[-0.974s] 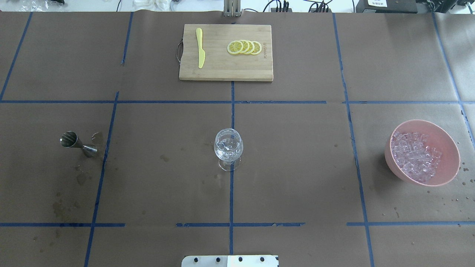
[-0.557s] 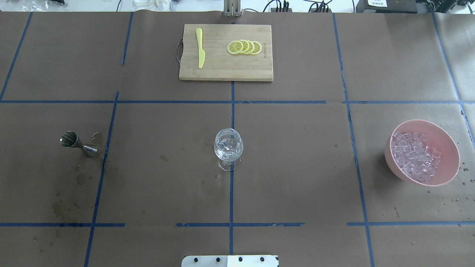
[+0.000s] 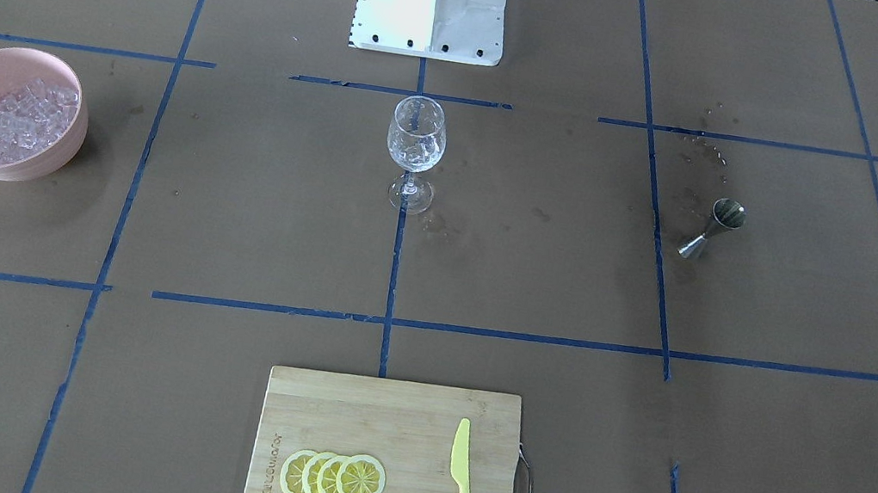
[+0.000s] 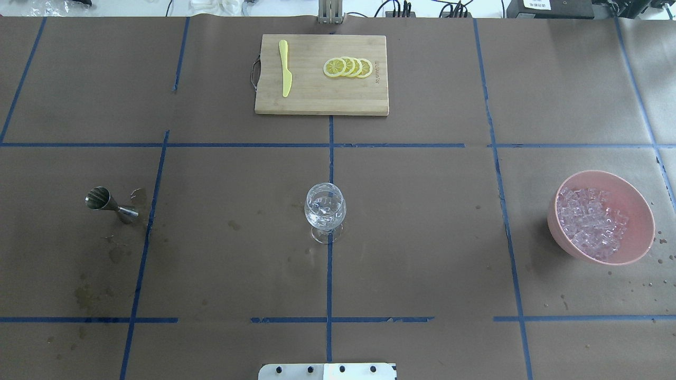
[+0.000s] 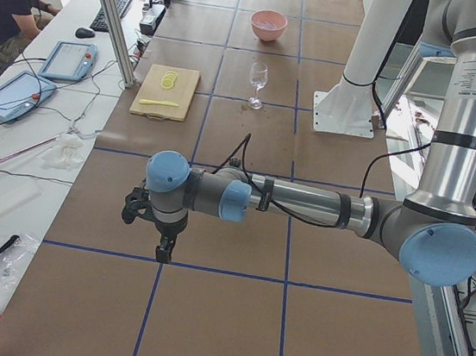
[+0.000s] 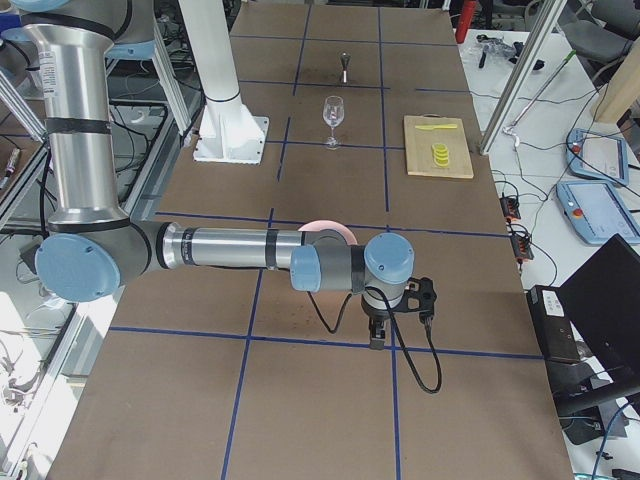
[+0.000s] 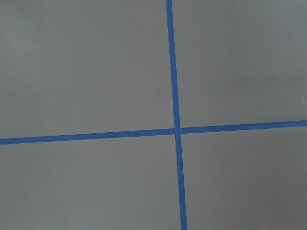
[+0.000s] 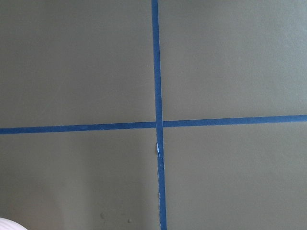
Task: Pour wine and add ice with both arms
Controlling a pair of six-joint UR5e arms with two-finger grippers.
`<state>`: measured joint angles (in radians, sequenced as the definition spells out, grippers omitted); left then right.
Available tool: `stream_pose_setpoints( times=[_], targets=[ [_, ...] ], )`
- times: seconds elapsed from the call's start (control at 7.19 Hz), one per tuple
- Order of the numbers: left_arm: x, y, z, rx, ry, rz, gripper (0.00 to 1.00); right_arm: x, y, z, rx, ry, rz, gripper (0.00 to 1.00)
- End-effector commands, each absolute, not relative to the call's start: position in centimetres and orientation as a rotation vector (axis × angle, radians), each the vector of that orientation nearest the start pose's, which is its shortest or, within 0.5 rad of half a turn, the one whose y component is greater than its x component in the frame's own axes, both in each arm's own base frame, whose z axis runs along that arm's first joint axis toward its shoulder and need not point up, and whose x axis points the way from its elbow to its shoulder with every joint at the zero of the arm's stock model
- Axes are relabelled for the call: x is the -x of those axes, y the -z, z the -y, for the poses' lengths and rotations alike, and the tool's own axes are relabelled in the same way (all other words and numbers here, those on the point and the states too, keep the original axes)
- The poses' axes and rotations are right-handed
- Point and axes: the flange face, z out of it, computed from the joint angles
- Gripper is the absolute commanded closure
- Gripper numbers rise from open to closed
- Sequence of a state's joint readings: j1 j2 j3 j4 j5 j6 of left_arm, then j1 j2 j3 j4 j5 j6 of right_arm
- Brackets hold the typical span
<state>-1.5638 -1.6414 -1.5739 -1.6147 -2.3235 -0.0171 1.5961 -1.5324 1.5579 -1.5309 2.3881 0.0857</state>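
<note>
Brown paper crossed with blue tape covers the bench. Read your overhead view as a dial centred on the wine glass, with 12 o'clock pointing away from the robot. The glass stands upright on the centre tape line, and its bowl shows clear, faceted glints. You cannot tell from these whether the wine is inside.

The ice is heaped in a pink bowl far out at 3 o'clock, well apart from the glass. A steel jigger stands far out at 9 o'clock, with dark stains on the paper around it. At 12 o'clock lies a bamboo board carrying a yellow knife and a row of overlapping lemon slices.

Neither arm reaches into your overhead or front views. From the bench end, the left arm stretches level and low, with the left tool pointing down well above a tape crossing, beyond the jigger's end of the bench. The right arm mirrors it at the other end, its forearm passing in front of the bowl and the right tool pointing down by a tape line. Both wrist cameras show only paper and tape, but for the bowl's edge in the right one. Whether either tool's fingers are apart or together, you cannot tell.
</note>
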Motion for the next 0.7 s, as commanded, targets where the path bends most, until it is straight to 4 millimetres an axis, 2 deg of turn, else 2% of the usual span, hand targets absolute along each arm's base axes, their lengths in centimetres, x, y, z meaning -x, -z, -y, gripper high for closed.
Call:
stream_pose_setpoints(
  times=[0.0,0.56],
  targets=[
    [6.19,-61.80,52.91,-0.104,-0.034,-0.754,0.00,-7.33,-63.77,51.14,-0.039,-0.077,0.818,0.00],
    [6.19,-61.86,53.03,-0.103,-0.035,-0.753,0.00,-7.42,-62.97,51.60,-0.055,-0.071,0.818,0.00]
  ],
)
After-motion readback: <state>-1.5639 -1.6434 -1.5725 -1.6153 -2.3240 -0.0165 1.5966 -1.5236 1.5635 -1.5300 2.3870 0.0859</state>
